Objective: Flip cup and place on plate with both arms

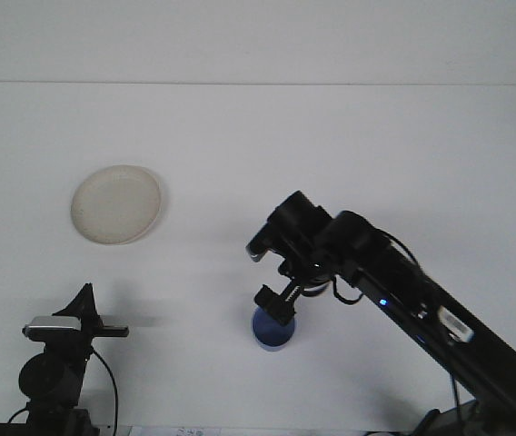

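Note:
A small blue cup (272, 334) sits low in the middle of the white table, its round mouth turned towards the camera. My right gripper (274, 309) reaches down from the right arm and is open above the cup. The cream plate (115, 203) lies flat at the left, well apart from the cup. My left gripper (83, 307) rests near the bottom left corner, below the plate, holding nothing that I can see.
The right arm (403, 295) runs diagonally from the bottom right corner to the cup. The left arm's base and cable (54, 381) stand at the bottom left edge. The table's far edge (258, 84) meets a pale wall.

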You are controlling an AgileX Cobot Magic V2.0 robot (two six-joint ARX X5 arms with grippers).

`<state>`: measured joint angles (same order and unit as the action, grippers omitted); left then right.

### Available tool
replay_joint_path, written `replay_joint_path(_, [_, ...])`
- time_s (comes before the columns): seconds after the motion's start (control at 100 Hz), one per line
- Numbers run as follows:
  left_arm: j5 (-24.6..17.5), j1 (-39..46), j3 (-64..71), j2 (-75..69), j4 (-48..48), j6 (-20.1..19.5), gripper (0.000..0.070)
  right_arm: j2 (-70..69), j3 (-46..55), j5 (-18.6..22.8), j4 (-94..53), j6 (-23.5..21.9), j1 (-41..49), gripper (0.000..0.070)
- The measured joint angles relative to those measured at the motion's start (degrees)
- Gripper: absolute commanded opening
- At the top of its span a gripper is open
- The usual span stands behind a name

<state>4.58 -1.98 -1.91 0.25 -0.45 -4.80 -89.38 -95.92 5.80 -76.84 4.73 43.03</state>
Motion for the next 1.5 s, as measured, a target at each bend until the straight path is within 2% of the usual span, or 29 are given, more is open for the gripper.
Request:
replay_joint_path(0.16, [0.0, 0.0, 0.0, 0.0, 0.0, 0.0, 0.0013, 12.2, 0.1, -0.2, 3.2, 0.1, -2.3, 0.0668])
replay_joint_path(0.23, [0.0, 0.0, 0.0, 0.0, 0.0, 0.0, 0.0013, 18.3, 2.2, -2.0, 8.1, 0.1, -3.1, 0.0667])
replay_joint_path(0.37, [0.0, 0.0, 0.0, 0.0, 0.0, 0.0, 0.0013, 31.8, 12.2, -9.4, 14.8, -0.2, -3.3, 0.0664])
replay_joint_path(0.53, [0.0, 0.0, 0.0, 0.0, 0.0, 0.0, 0.0013, 47.7, 29.8, -19.6, 25.4, -2.9, -3.3, 0.0664])
replay_joint_path(0.59, [0.0, 0.0, 0.0, 0.0, 0.0, 0.0, 0.0013, 53.7, 36.6, -21.8, 29.3, -4.2, -3.4, 0.0664])
replay_joint_path(0.72, [0.0, 0.0, 0.0, 0.0, 0.0, 0.0, 0.0013, 66.8, 49.4, -22.3, 36.9, -6.3, -3.3, 0.0664])
replay_joint_path(0.85, [0.0, 0.0, 0.0, 0.0, 0.0, 0.5, 0.0013, 76.5, 57.4, -22.3, 40.5, -7.0, -3.3, 0.0664])
replay_joint_path(0.95, [0.0, 0.0, 0.0, 0.0, 0.0, 3.5, 0.0013, 80.5, 60.4, -22.3, 40.5, -7.2, -3.3, 0.0664])
replay_joint_path(1.25, [0.0, 0.0, 0.0, 0.0, 2.0, 18.8, 0.0012, 81.8, 60.9, -22.3, 41.1, -7.2, -3.3, 0.0664])
replay_joint_path(1.39, [-4.0, 0.0, -1.9, 0.7, 1.0, 25.0, 0.0012, 81.8, 60.9, -22.3, 41.1, -7.2, -3.3, 0.0664])
replay_joint_path(1.5, [-6.5, 0.0, -9.2, 4.1, -1.5, 26.7, 0.0016, 81.8, 60.9, -22.3, 41.1, -7.2, -3.3, 0.0664])
